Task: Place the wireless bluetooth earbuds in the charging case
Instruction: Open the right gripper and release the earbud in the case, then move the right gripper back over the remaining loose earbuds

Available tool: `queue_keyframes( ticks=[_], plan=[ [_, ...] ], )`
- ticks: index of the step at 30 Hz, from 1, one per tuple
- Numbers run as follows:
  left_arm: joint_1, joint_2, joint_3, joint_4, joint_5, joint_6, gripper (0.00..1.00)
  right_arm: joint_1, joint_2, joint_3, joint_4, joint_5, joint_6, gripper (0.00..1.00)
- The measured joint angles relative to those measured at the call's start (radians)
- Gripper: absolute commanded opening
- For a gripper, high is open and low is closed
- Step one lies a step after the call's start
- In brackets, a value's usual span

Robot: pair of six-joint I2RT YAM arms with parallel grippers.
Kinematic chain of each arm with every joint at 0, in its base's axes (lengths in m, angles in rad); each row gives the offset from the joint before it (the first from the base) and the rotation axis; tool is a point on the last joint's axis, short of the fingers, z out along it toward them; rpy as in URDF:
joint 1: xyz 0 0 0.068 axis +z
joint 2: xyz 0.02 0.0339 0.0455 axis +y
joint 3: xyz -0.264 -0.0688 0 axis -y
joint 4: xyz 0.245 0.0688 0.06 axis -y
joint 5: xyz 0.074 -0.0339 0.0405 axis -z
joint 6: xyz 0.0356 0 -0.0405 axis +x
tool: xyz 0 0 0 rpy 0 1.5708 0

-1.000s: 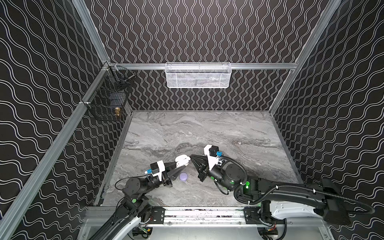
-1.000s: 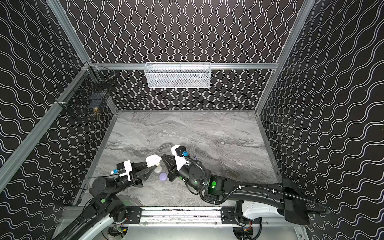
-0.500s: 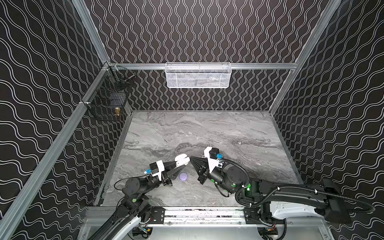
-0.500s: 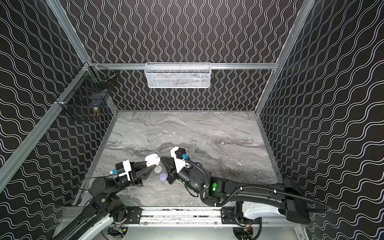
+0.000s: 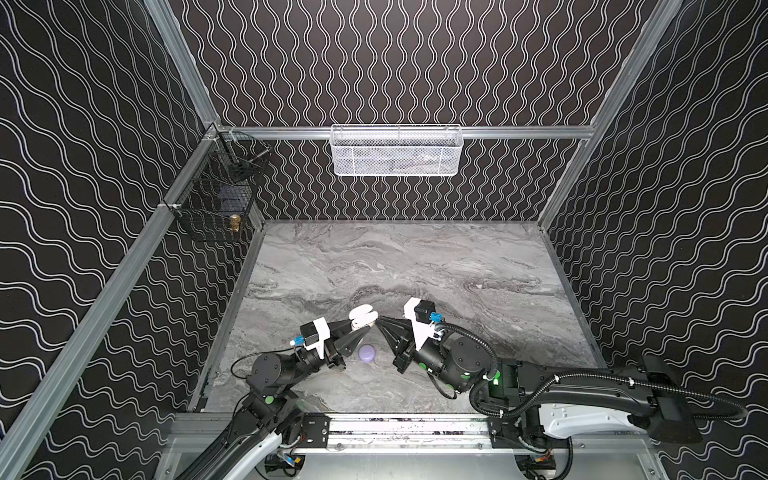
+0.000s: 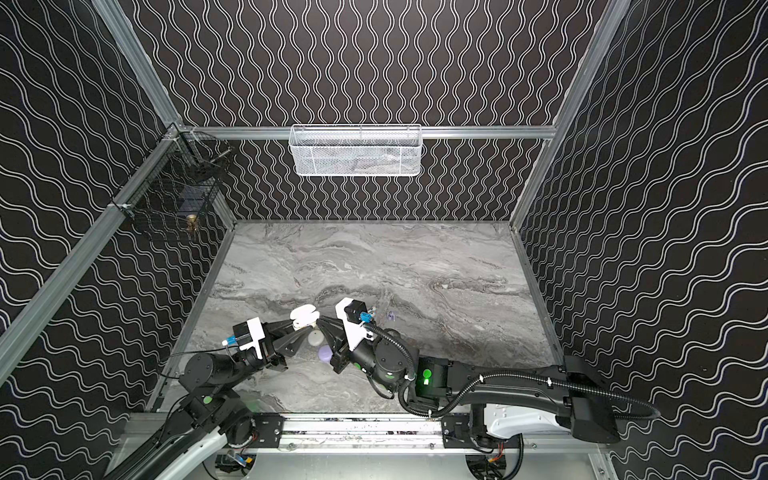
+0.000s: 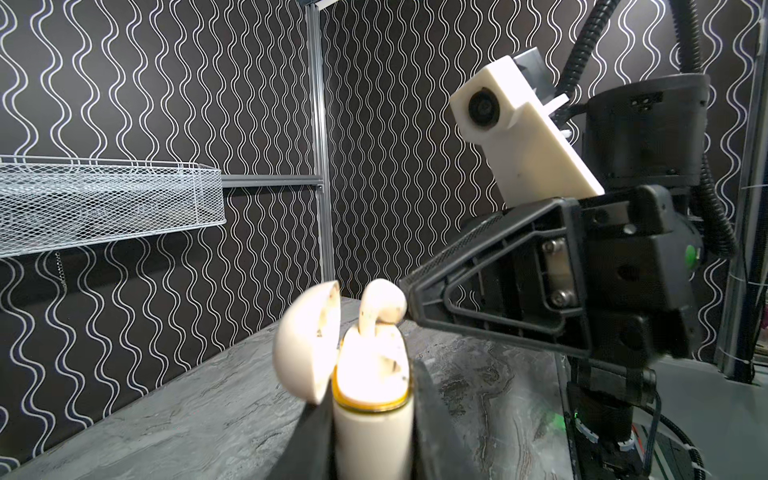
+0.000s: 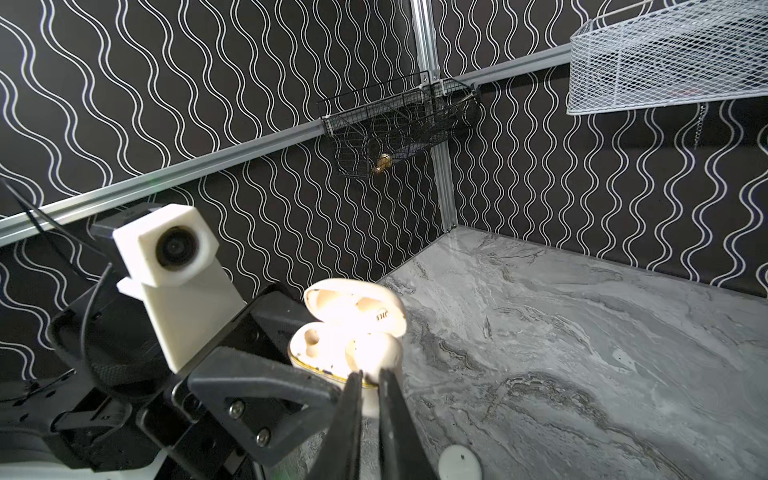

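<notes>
1. Left jaws clenched on the body of a cream-white glossy plastic charging case [image 7: 372,415]. It is held upright over the front-left part of the grey marbled bench [image 5: 415,266].
2. The case's hinged lid [image 7: 307,345] is swung open, tilted away from the right arm.
3. Right jaws clenched on the bulb of a cream-white stemmed plastic earbud [image 7: 380,305]. In both top views their tips meet the case from the opposite side.
4. Earbud stem is down in the case's opening, and the bulb sticks out above the rim.
5. Right wrist view: another slot [image 8: 311,338] in the case shows as an open hollow.
6. Round lavender plastic case [image 5: 367,353] lies on the bench between the two arms, just in front of the held case.
7. White oval object [image 6: 314,338] sits just beside the lavender case, partly hidden. Cannot tell what it is.
8. Tiny pale lavender earbud [image 6: 390,316] lies on the bench near the right wrist camera, too small for detail.
9. White mesh basket [image 5: 397,151] hangs on the back rail and a black wire basket [image 5: 216,199] on the left wall, both well apart from the arms.
</notes>
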Motion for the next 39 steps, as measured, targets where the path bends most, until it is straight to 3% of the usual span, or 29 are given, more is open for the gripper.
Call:
queue_keyframes(
  ticks=[21,27,32,35,39],
  plan=[
    [0.000,-0.001,-0.002,-0.015,0.014,0.003,0.00,0.002,0.023,0.042,-0.016,-0.030,-0.021,0.15],
    [0.000,0.001,-0.002,-0.015,0.015,0.004,0.00,0.001,-0.108,-0.017,-0.012,0.012,-0.020,0.16],
    [0.000,0.002,-0.009,-0.015,0.019,0.007,0.00,-0.011,-0.115,-0.020,-0.039,0.110,-0.011,0.18],
    [0.000,0.002,-0.014,-0.013,0.025,0.010,0.00,-0.089,-0.081,0.012,-0.115,0.161,0.038,0.20],
    [0.000,-0.002,-0.015,-0.021,0.010,0.016,0.00,-0.336,-0.012,0.049,-0.245,0.093,0.183,0.28]
  ],
)
